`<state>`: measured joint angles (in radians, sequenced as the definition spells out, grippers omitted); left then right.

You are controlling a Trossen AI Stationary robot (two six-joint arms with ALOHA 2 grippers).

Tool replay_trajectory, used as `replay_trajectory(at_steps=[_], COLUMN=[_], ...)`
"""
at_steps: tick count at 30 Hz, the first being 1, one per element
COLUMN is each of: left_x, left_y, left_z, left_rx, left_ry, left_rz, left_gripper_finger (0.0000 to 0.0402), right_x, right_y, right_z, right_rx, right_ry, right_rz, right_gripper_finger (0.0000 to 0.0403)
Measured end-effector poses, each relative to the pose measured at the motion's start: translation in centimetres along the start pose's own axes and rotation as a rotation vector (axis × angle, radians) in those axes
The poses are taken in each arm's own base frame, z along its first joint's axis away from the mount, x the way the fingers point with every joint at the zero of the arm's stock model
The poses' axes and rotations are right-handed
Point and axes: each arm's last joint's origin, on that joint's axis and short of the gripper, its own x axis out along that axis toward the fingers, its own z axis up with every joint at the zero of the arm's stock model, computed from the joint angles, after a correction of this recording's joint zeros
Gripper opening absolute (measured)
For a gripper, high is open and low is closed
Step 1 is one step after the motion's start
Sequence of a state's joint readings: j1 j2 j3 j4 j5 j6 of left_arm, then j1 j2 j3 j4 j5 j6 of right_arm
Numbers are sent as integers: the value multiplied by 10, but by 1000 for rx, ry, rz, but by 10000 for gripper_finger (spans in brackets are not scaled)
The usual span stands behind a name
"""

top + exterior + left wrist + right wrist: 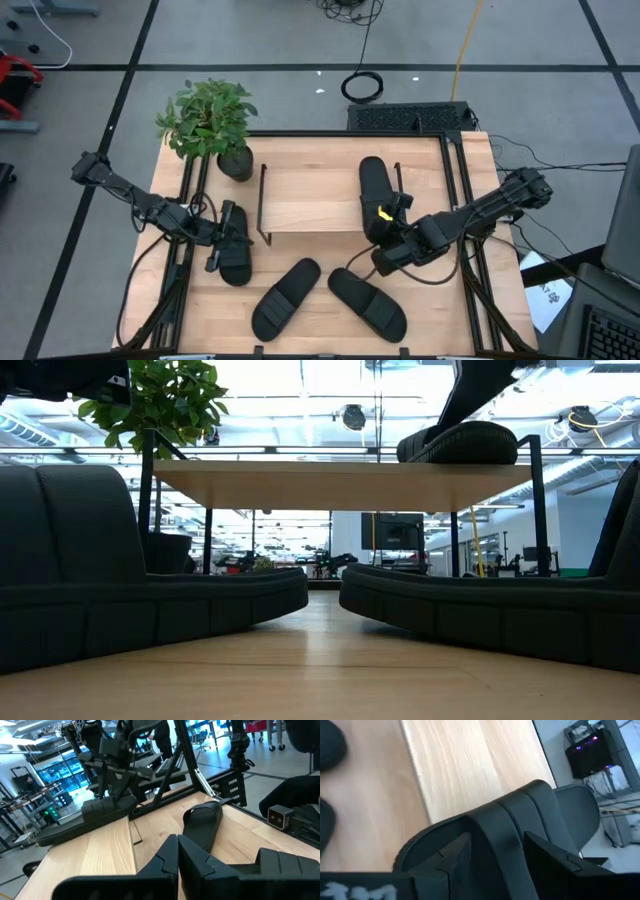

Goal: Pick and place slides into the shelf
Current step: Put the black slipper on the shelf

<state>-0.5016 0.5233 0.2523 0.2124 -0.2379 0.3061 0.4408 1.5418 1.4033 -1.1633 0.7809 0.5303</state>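
Note:
One black slide (374, 190) lies on the right part of the shelf (300, 200), a light board on a thin black frame. It also shows in the low view as the slide (460, 442) on the shelf board (340, 480). My right gripper (383, 228) is open over this slide's near end, and its fingers stand on either side of the ribbed strap (495, 835). Two slides (285, 297) (368, 303) lie on the table in front of the shelf. A further slide (237, 255) lies at the left, beside my shut left gripper (220, 238) (177, 857), which is empty. My right gripper comes slanting down from the table's near right, with one finger (454, 854) on each side of the strap of the slide on the shelf. I cannot tell whether the fingers touch the strap. The slide rests on the shelf board by its sole.
A potted plant (210, 120) stands at the table's far left corner, next to the shelf. Black frame rails (455, 220) run along the table's left and right sides. A small camera box (280, 817) sits at the near edge. Bare board (300, 185) takes up the shelf's left part.

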Motion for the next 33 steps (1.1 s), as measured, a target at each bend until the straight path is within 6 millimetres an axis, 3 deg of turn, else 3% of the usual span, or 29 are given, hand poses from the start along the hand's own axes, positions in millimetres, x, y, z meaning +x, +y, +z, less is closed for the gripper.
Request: replay_trajectory(at_steps=[14, 20, 24, 28, 33], left_x=[0, 0, 0, 0, 0], left_y=[0, 0, 0, 0, 0], left_z=[0, 0, 0, 0, 0], left_rx=[1, 7, 7, 6, 1], left_ry=[1, 1, 1, 1, 1], left_rz=[0, 0, 0, 0, 0], left_gripper_finger=[8, 8, 8, 8, 8], right_x=[-20, -48, -75, -98, -104], right_y=[-5, -17, -33, -45, -40], right_z=[6, 5, -2, -5, -21], right_rx=[-14, -65, -137, -260, -498], right_ry=[-131, -260, -391, -604, -937], right_rz=[101, 192, 218, 477, 936], right_gripper_finger=[171, 156, 104, 21, 7])
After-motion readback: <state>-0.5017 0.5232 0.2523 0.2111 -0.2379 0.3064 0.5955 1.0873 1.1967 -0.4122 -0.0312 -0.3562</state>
